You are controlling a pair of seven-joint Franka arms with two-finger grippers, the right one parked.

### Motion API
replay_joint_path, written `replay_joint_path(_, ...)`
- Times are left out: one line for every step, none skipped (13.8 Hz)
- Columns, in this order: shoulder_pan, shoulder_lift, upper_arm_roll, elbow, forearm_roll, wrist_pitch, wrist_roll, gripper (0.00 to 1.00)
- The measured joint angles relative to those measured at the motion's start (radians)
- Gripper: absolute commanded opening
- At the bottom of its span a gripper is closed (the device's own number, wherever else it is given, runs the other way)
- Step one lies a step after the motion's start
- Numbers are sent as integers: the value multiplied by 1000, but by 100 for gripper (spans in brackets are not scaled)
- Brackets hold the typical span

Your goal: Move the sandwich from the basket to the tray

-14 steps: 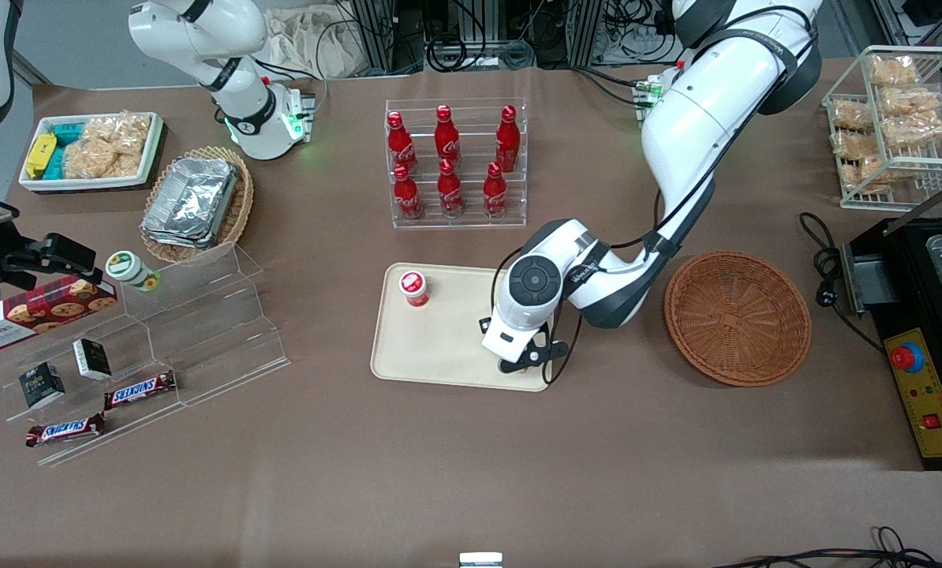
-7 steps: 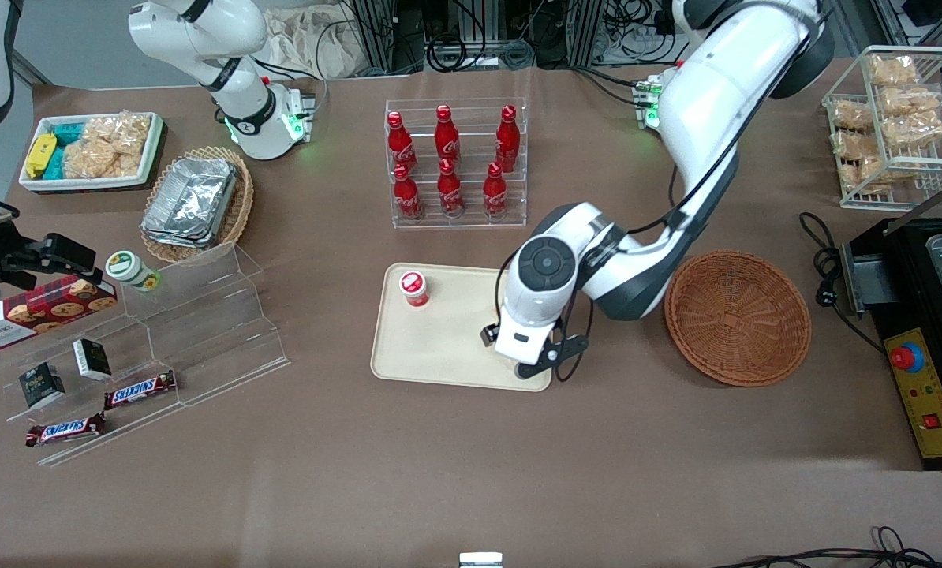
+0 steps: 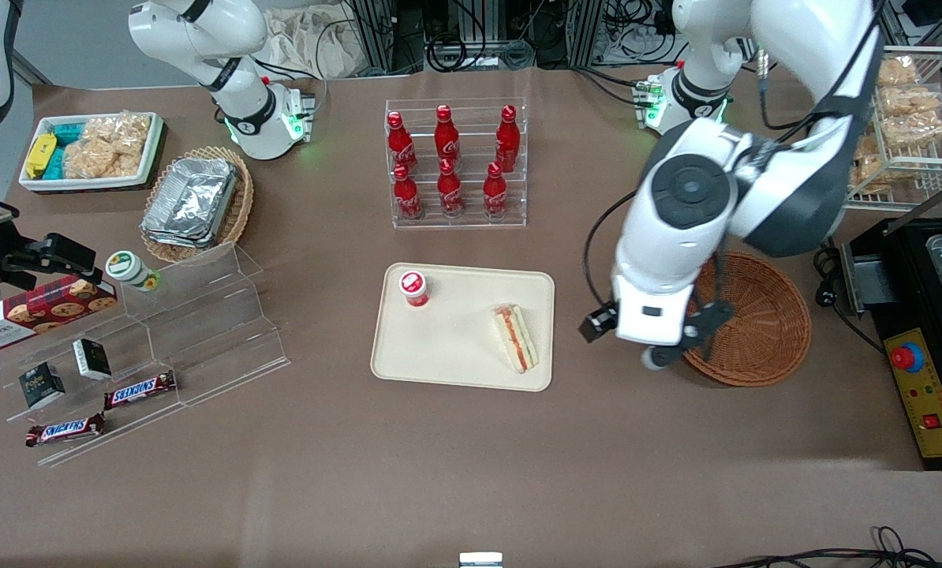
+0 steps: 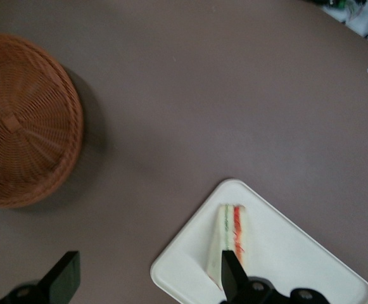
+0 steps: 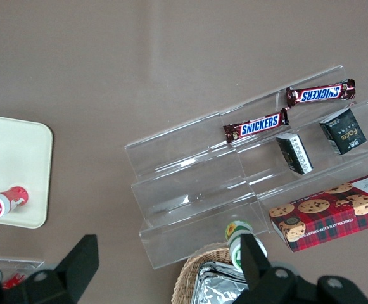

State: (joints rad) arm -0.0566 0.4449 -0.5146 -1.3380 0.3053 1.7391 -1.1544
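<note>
The hand (image 4: pixel 144 282), fingers apart and empty, hangs above the counter (image 3: pixel 471 457) between the flat cream-beige plastic tray (image 3: pixel 439 347) and the round reddish-brown wicker basket (image 3: pixel 763 331). The triangular white-bread sandwich (image 3: pixel 516 338) lies on the tray (1 wedge, delivered), so only a clean retreat, straight up and clear of both, seems needed.

the big white arm (image 3: pixel 680 237) covers part of the basket (image 3: pixel 755 331). the gripper (image 4: pixel 149 278) is cut off at the edge of the left wrist view. the tray (image 4: pixel 298 253) corner runs off too.

A robotics lab: aluminium framing (image 3: pixel 471 31) and cabling edge a table (image 3: pixel 471 457) staging shop snacks.
</note>
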Motion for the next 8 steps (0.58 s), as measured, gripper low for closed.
replay_joint_path(21, -16, 0, -6, -7, -17, 32, 100)
replay_joint_path(43, -30, 0, -15, -12, -24, 65, 100)
replay_joint_path(67, -43, 0, -28, -16, -26, 102, 100)
replay_joint_path(90, -56, 1, -42, -25, -26, 148, 100)
replay_joint_path(108, -69, 6, -57, -37, -26, 200, 100)
replay_joint_path(116, -83, 26, -69, -49, -26, 249, 100)
replay_joint_path(114, -98, 63, -79, -71, -26, 309, 100)
replay_joint_path(110, -115, 110, -86, -102, -26, 381, 100)
